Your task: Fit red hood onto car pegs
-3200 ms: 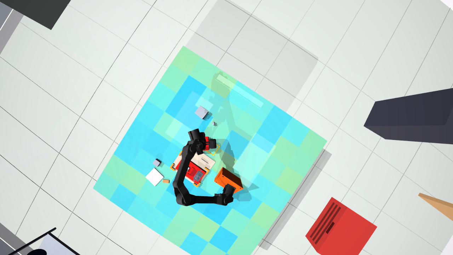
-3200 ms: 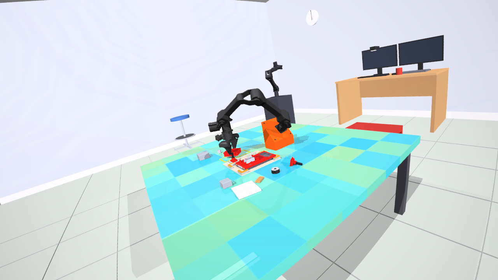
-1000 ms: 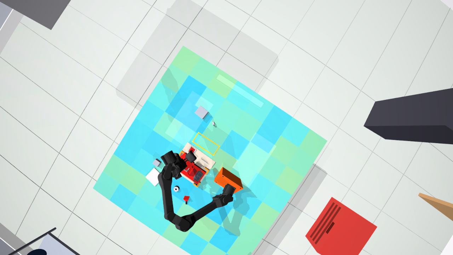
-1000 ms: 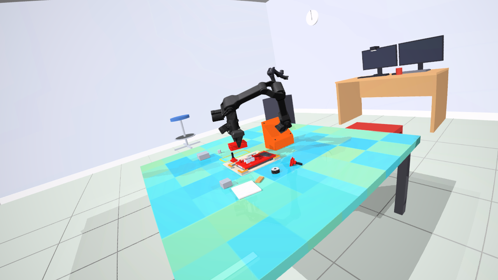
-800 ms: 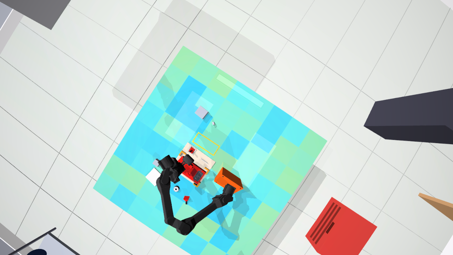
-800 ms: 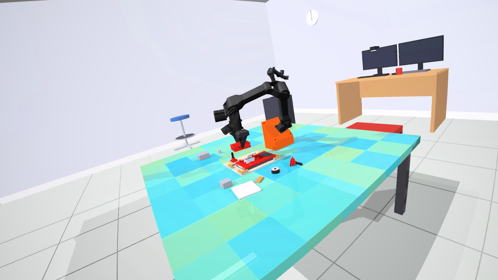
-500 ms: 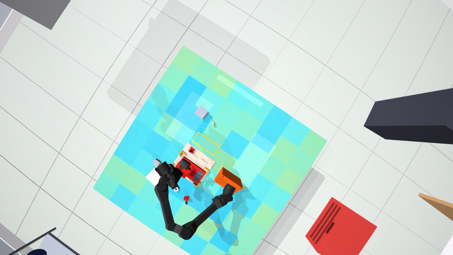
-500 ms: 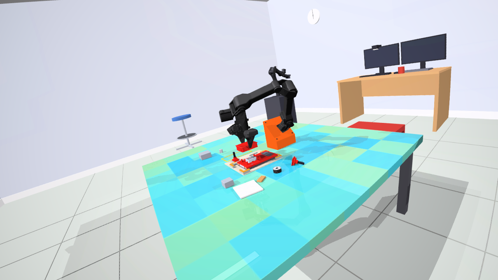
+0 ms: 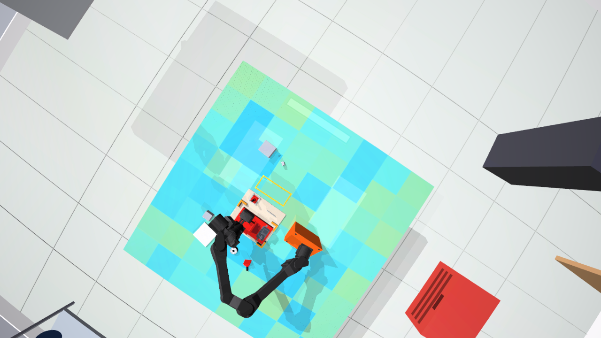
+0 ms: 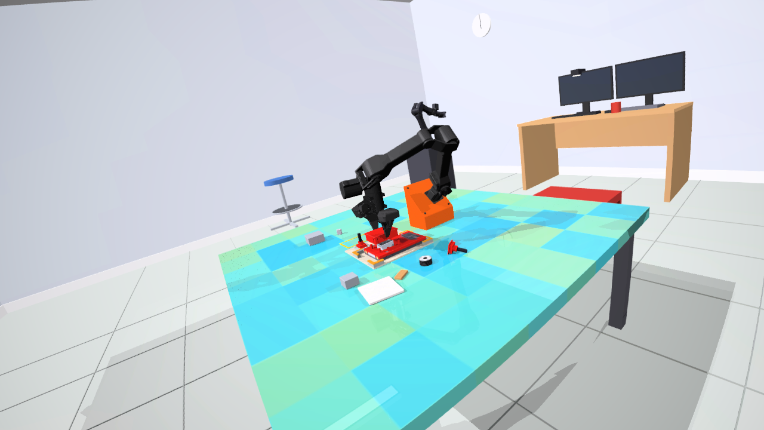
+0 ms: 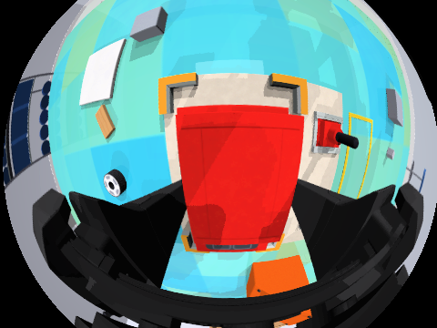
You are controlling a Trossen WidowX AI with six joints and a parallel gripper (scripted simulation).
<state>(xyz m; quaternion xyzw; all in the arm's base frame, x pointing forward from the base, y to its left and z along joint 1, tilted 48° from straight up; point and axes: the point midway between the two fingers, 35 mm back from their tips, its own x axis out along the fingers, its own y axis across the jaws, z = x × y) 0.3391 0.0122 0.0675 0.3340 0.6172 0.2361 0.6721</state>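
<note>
My gripper (image 10: 381,231) (image 11: 239,184) is shut on the red hood (image 10: 371,235) (image 11: 238,164), one finger at each side. In the wrist view the flat roof faces the camera, roughly square with the jig (image 9: 271,212) (image 11: 232,88). The hood is low over the red chassis (image 9: 253,230) (image 10: 401,246). In the exterior view the grey engine block (image 10: 385,244) shows just below the hood's lower edge, so the hood appears raised off the deck. The pegs and corner holes are hidden or too small to tell, so their alignment does not show.
A black-handled red part (image 10: 360,241) (image 11: 329,133) stands upright on the jig beside the car. A wheel (image 10: 425,261) (image 11: 114,183), a white plate (image 10: 381,290) (image 11: 102,73) and another red part (image 10: 453,247) lie nearby. An orange box (image 10: 424,211) (image 11: 278,273) stands past the jig's end.
</note>
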